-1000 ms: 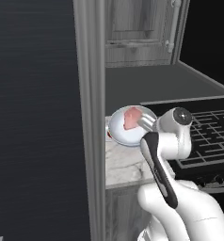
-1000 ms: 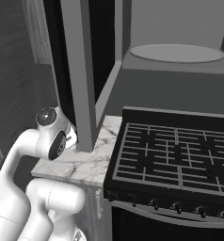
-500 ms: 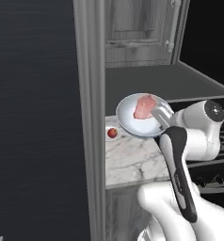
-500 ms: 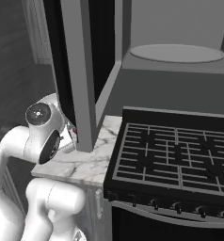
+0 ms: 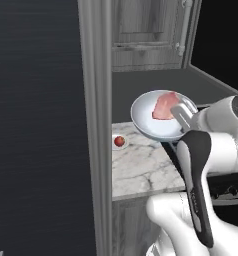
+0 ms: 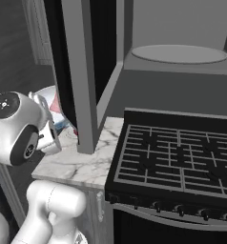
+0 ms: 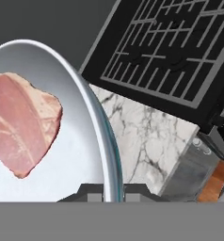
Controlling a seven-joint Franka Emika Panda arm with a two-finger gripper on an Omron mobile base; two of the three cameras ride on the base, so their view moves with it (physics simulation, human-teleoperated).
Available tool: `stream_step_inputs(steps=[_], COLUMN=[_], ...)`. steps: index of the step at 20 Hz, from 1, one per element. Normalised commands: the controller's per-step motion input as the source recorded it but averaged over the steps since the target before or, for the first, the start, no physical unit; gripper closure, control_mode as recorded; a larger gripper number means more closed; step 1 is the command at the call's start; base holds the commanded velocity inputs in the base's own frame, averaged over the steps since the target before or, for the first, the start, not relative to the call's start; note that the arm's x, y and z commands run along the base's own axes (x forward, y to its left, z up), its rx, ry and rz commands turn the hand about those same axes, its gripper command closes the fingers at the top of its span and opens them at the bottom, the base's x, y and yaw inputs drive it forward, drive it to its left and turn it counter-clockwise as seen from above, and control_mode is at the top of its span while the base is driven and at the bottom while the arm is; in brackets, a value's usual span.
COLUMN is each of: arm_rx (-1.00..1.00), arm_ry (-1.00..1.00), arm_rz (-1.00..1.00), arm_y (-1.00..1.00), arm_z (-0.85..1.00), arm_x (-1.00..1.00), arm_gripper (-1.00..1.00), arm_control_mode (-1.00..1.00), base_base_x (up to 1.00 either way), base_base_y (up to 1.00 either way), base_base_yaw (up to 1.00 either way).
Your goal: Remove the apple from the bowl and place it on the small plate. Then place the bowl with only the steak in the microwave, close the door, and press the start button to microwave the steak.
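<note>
One thing rides in the bowl [image 5: 158,122] now, the steak [image 5: 165,106], while the apple [image 5: 119,141] sits on the small plate [image 5: 114,146] down on the marble counter [image 5: 138,167], below and to the left of the bowl. We have the gripper [image 7: 114,190] pinched tight on the bowl's near rim, one finger inside the wall and one outside, so the bowl hangs off a single edge. We judge the step in hand to be carrying it up into the microwave [image 6: 182,71], whose turntable [image 6: 179,54] lies above the stove [image 6: 177,162], well to the right of the bowl. To do this well we should keep the bowl level so the steak does not slide, lift it clear of the cabinet post [image 6: 82,76] beside it, and move slowly, since a rim grip can slip. The arm bends up from the base, the wrist turned sideways with the hand reaching left toward the bowl.
</note>
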Motion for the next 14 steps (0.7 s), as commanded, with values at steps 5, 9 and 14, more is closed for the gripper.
stream_step_inputs(steps=[5, 9, 14], arm_rx=[0.01, -0.01, 0.0], arm_ry=[0.03, 0.11, 0.07], arm_rz=[-0.06, 0.0, 0.0], arm_y=[0.01, 0.06, 0.02], arm_z=[-0.01, -0.48, -0.32], arm_x=[-0.62, -0.49, -0.32], arm_gripper=[1.0, 1.0, 1.0], arm_control_mode=[-1.0, -1.0, 1.0], base_base_x=[0.0, 0.0, -0.11], base_base_y=[0.0, 0.0, 0.0], base_base_yaw=[0.0, 0.0, 0.0])
